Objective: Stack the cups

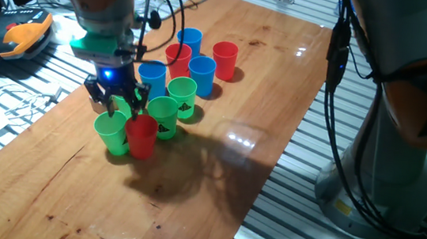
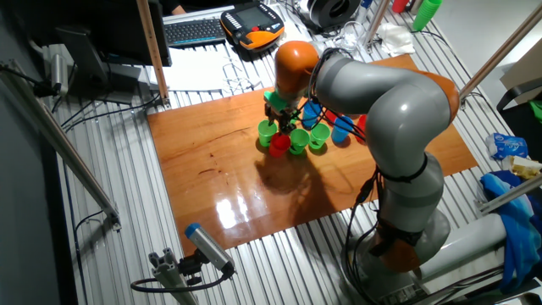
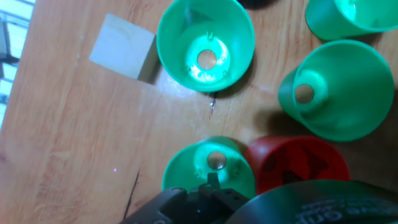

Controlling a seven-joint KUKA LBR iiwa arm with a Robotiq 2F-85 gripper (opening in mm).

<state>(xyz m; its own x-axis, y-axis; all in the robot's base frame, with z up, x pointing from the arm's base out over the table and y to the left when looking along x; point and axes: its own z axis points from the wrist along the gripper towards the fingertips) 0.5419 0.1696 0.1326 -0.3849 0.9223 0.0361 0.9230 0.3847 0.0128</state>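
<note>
Cups stand in a cluster in the middle of the wooden table [image 1: 215, 183]. Nearest are a green cup [image 1: 110, 132], a red cup [image 1: 142, 136] and two more green cups [image 1: 163, 117] [image 1: 182, 96]. Behind them are blue cups [image 1: 153, 77] [image 1: 201, 74] [image 1: 189, 41] and red cups [image 1: 178, 58] [image 1: 224, 59]. My gripper [image 1: 117, 101] hangs open just above the near green cups, holding nothing. The hand view looks down into an upright green cup [image 3: 205, 43], with a green cup [image 3: 211, 165] and the red cup [image 3: 298, 165] near my fingers [image 3: 205, 194].
A small wooden cube [image 3: 121, 46] lies on the table left of the green cups. An orange pendant [image 1: 23, 36] and cables sit on the slatted bench beyond the table's left edge. The robot base [image 2: 406, 220] stands at the table's side.
</note>
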